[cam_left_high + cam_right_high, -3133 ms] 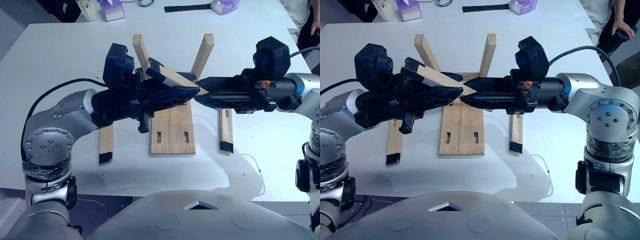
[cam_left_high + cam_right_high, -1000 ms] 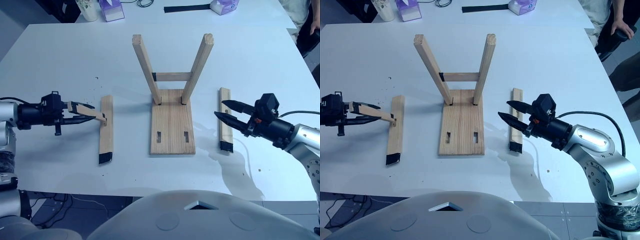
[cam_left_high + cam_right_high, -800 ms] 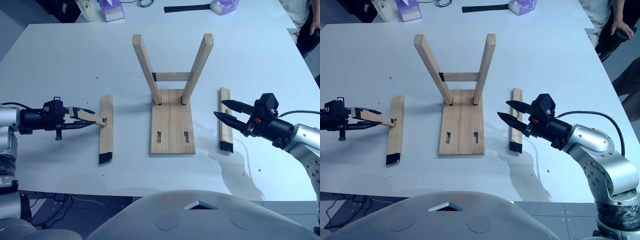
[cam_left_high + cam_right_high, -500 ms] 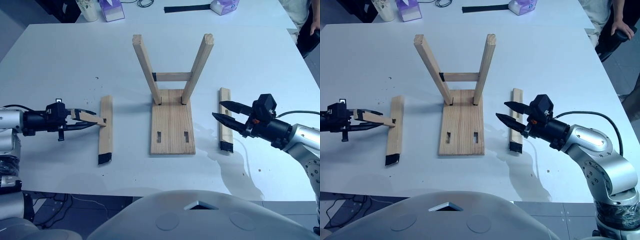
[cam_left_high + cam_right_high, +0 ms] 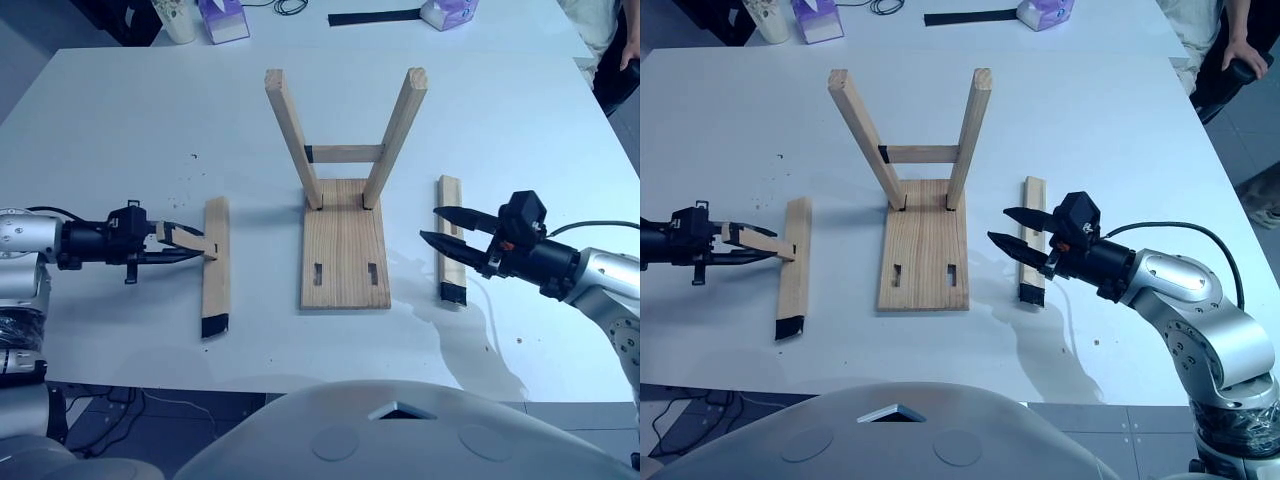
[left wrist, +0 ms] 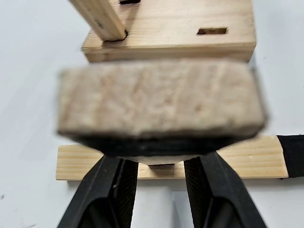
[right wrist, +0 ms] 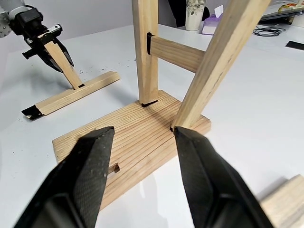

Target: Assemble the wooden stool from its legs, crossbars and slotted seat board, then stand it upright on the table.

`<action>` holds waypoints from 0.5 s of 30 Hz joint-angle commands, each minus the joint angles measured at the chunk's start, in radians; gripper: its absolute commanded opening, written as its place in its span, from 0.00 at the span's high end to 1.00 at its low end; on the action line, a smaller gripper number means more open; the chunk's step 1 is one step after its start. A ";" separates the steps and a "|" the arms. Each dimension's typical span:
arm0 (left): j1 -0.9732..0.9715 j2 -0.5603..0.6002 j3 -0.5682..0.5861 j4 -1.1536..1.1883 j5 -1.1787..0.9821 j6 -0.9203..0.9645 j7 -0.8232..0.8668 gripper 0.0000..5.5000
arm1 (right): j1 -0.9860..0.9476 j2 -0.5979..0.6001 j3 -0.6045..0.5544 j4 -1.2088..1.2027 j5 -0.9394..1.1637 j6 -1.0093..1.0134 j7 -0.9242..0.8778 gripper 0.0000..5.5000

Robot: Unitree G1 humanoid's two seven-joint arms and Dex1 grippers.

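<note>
Left eye view: the slotted seat board [image 5: 345, 255] lies mid-frame on the white worktop [image 5: 120, 120], with two upright legs [image 5: 295, 140] and a fitted crossbar [image 5: 345, 153] rising from its far end. At left, the left pincer [image 5: 195, 247] grips a loose crossbar [image 5: 180, 235] whose tip meets the left flat leg [image 5: 214, 275]. At right, the right pincer [image 5: 429, 224] gapes beside the right flat leg [image 5: 452, 250]. Left wrist view: fingers [image 6: 114, 185] clamp the loose crossbar over that leg's slot. Right wrist view: spread fingers [image 7: 90, 175] face the seat board.

Both head views look down from above the near edge of the table [image 5: 120, 100], sharing most of its top. The left wrist view looks low and close past its crossbar [image 6: 161, 99] at the seat board [image 6: 190, 21]; the right wrist view faces that board from the opposite side.
</note>
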 commanded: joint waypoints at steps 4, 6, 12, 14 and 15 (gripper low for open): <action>0.055 -0.053 -0.090 -0.084 0.075 0.148 0.084 0.77 | -0.038 -0.022 0.041 0.013 -0.025 0.009 0.014 0.58; 0.064 -0.063 -0.103 -0.108 0.082 0.162 0.107 0.77 | -0.041 -0.022 0.050 0.015 -0.033 0.006 0.017 0.58; 0.065 -0.086 -0.129 -0.144 0.104 0.196 0.190 0.77 | -0.042 -0.020 0.068 0.018 -0.052 -0.001 0.022 0.58; 0.051 -0.100 -0.128 -0.145 0.110 0.201 0.232 0.77 | -0.042 -0.019 0.072 0.019 -0.058 -0.004 0.022 0.58; 0.043 -0.108 -0.126 -0.141 0.121 0.189 0.260 0.77 | -0.042 -0.019 0.074 0.019 -0.061 -0.005 0.023 0.58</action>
